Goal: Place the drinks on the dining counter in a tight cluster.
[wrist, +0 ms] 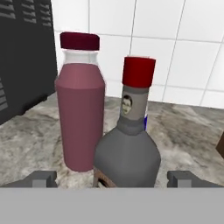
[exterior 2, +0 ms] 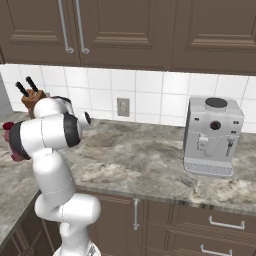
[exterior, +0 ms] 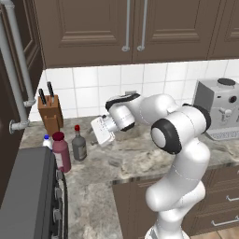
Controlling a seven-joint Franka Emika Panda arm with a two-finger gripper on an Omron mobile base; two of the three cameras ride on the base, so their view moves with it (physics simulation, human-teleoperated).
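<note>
Facing the bottles at left of the left base view, gripper (wrist: 112,178) spread wide, grasping nothing. Grey bottle (wrist: 127,148) sits centre frame between the fingertips (wrist: 43,178); maroon bottle (wrist: 81,109) just left of it, on the counter (exterior: 140,158).

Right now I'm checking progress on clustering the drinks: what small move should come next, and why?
Probably ease the open end effector forward around the grey bottle. The hand view shows that bottle centred between the fingertips, close beside the maroon bottle, and nothing is gripped yet.
</note>
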